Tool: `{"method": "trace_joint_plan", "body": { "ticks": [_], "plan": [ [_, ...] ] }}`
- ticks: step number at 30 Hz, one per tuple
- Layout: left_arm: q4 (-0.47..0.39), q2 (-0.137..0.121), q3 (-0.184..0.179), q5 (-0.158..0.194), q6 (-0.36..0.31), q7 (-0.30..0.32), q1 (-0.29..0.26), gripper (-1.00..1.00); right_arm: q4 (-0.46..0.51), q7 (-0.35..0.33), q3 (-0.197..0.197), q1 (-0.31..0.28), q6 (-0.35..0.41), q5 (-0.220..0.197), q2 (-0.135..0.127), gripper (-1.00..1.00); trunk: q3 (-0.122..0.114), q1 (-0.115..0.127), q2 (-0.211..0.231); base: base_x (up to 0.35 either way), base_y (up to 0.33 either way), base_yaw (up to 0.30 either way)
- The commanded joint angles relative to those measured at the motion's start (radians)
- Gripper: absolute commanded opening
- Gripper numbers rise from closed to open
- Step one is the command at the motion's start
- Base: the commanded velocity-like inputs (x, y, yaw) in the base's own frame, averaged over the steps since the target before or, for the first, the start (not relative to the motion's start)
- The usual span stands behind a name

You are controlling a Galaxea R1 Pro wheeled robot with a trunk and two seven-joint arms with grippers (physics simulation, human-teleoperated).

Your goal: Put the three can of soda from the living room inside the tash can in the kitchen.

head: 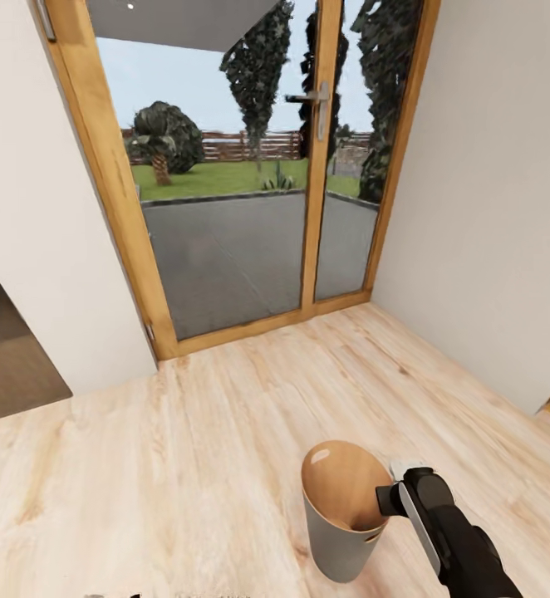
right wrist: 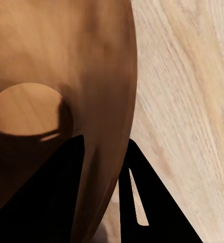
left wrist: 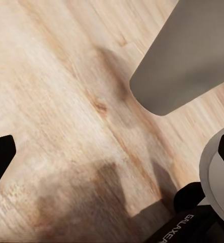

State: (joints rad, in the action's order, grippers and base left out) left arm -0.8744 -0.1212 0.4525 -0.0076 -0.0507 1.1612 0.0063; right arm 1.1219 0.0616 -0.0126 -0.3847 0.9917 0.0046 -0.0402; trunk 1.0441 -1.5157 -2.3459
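**By the glass door, bin rim in my right pincer**

On the light wood floor (head: 184,448), a little way in front of the wood-framed glass door (head: 242,183), I hold the tash can (head: 341,515) tilted, its tan-brown inside turned toward me. My right pincer (head: 389,498) is clamped on the rim at its right side: in the right wrist view one black finger (right wrist: 51,192) lies inside the wall and the other outside it, with the wall pinched between them. The round bottom of the tash can (right wrist: 26,109) shows bare.

The only writing I can read is "GALAXEA", printed on a dark part of my body (left wrist: 180,230) in the left wrist view. The grey outside of the bin hangs above the planks there. My left pincer (left wrist: 112,152) stands wide open, holding nothing.
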Motion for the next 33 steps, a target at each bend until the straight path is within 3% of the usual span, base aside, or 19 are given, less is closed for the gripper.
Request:
{"method": "trace_joint_plan", "body": {
  "ticks": [1, 33],
  "plan": [
    [0.0, 0.0, 0.0, 0.0, 0.0, 0.0, 0.0, 1.0, 0.0, -0.002, -0.001, 0.0, -0.001, -0.014, 0.0, -1.0, 0.0, 0.0, 0.0, 0.0, 0.0, 0.281],
    [0.0, 0.0, 0.0, 0.0, 0.0, 0.0, 0.0, 1.0, 0.0, -0.002, 0.0, 0.0, -0.002, -0.014, 0.012, -1.0, 0.012, 0.0, 0.0, 0.004, 0.021, 0.277]
  ]
}}
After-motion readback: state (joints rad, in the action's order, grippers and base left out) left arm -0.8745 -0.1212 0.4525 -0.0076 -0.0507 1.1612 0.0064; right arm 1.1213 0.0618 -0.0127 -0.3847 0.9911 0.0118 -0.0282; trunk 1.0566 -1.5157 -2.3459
